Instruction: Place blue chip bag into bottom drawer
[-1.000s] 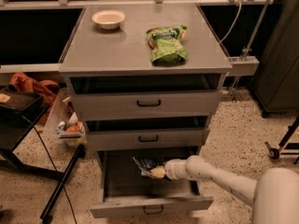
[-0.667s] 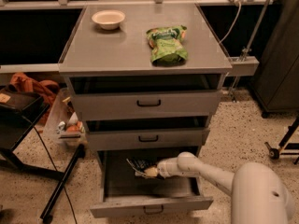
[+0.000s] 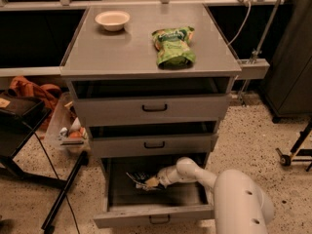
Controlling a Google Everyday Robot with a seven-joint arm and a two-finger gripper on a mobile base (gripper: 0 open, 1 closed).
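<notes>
Well above the bottom drawer (image 3: 122, 216) and to its left, a pale bowl (image 3: 112, 19) sits on the cabinet top. The green snack bag (image 3: 174, 47) lies up there too, above the drawer's right half, and is no part of this job. The two shallower drawers (image 3: 153, 108) directly above the bottom drawer stand slightly ajar. The bottom drawer itself is pulled well out. The blue chip bag (image 3: 138, 179) is already inside its walls, left of centre and low over the drawer floor, though whether it rests on that floor is not clear. The gripper (image 3: 152, 182) is inside the drawer too, touching the bag's right edge, and I cannot tell whether it clasps the bag or has let it go. The white arm (image 3: 195, 172) reaches in from the drawer's right side. By my judgement the carry is all but done. What is left is to leave the bag lying free and draw the arm out. Against a second ago, the gripper and bag sit further left and a little lower in the drawer. The robot's body has swung in closer to the drawer's right corner, while the bowl and green bag have not moved.
</notes>
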